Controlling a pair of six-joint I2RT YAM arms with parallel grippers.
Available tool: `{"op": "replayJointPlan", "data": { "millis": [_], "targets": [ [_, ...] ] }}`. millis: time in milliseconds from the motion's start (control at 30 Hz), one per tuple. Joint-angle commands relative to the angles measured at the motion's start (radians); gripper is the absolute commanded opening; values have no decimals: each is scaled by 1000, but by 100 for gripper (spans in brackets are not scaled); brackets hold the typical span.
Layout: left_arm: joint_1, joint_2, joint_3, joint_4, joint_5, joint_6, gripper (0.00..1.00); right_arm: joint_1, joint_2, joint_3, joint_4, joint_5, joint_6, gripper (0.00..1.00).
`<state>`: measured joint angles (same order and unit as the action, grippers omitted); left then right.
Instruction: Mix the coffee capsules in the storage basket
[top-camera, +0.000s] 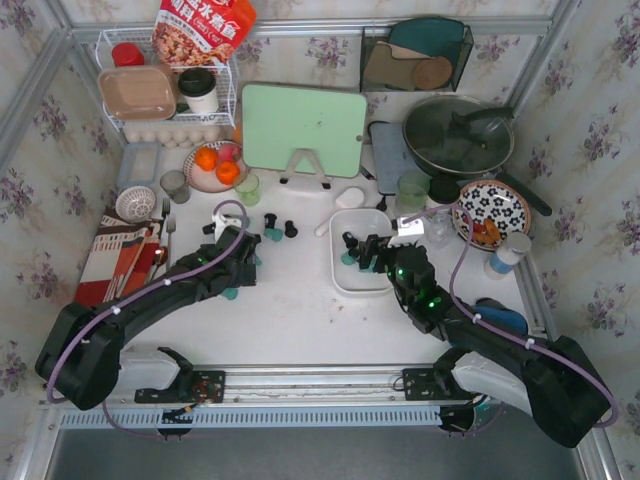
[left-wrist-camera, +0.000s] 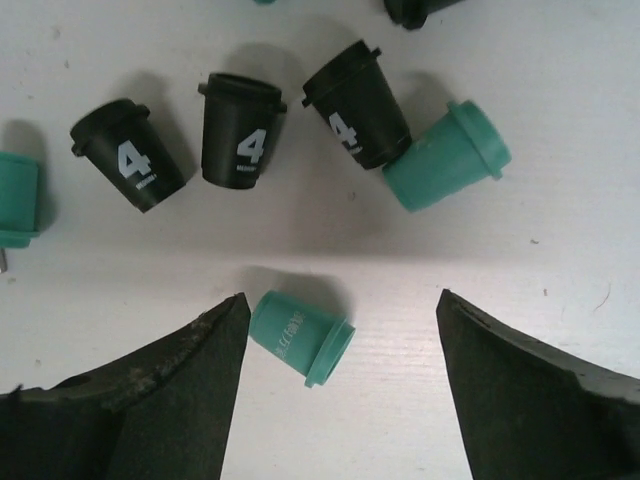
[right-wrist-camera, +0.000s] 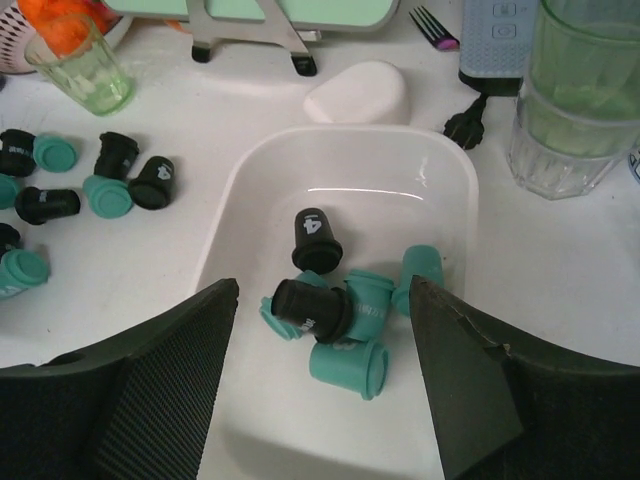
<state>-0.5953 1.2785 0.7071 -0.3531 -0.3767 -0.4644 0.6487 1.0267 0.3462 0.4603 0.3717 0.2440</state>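
Two arms split the work in the top view: left gripper (top-camera: 238, 262) low over loose coffee capsules (top-camera: 272, 228) on the table (top-camera: 300, 310), right gripper (top-camera: 360, 250) reaching over the storage basket (top-camera: 375, 222) mid-table. Left wrist: jaws wide, gripping nothing, straddling one teal capsule (left-wrist-camera: 300, 336) lying on its side, likely the next pick. Right wrist: jaws wide, empty, pitched down above mixed teal and black capsules inside the basket, probably to stir.

On the white table (top-camera: 300, 320) I see the storage basket (top-camera: 368, 222) right of centre, loose coffee capsules (top-camera: 272, 228) scattered to its left, a propped pale green cutting board (top-camera: 303, 128) behind, and a lidded pan (top-camera: 458, 135) at the far right.
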Motion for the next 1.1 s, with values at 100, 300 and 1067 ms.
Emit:
{"op": "replayJointPlan", "data": {
  "millis": [100,300,1067],
  "targets": [
    [14,33,49,-93,82,-12,69,0,7,9,46,3,-8,76],
    [25,-49,6,-180,48,7,81,0,10,12,46,-21,-11,77],
    [265,110,6,-96,440,106,60,0,42,32,33,-76,-15,77]
  ]
}}
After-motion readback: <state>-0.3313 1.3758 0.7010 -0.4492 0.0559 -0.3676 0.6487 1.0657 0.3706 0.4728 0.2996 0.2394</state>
